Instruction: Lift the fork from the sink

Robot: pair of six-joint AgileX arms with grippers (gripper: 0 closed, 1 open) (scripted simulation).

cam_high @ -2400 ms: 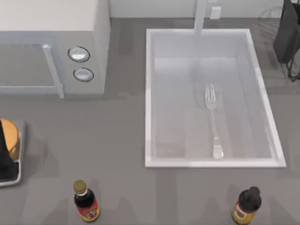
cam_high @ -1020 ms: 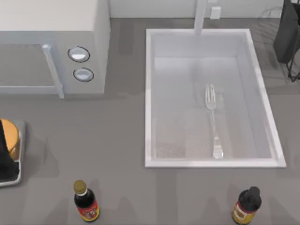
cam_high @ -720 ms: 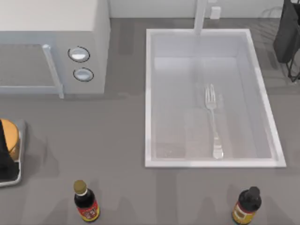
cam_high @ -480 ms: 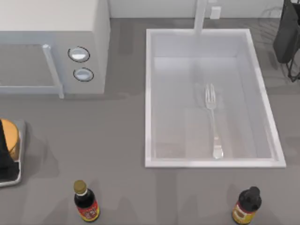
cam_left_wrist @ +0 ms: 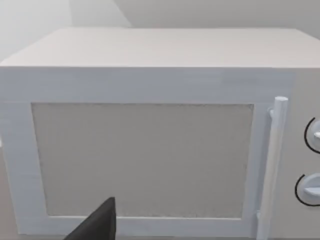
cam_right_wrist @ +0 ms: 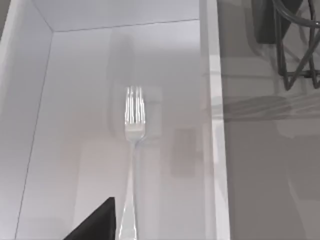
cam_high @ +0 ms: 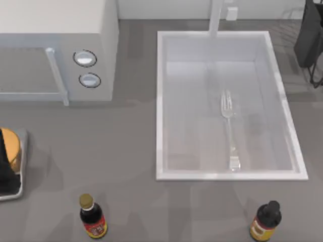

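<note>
Slim shiny fork (cam_high: 229,131) in glossy sink (cam_high: 159,101).

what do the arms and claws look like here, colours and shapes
Little shows. The right arm is out of the top view; at that view's right edge stands a dark, nearly black block with thin black wires looping beside it. The left arm, at the left edge, is equally black. Each wrist view shows one black, wedge-shaped claw part.
</note>
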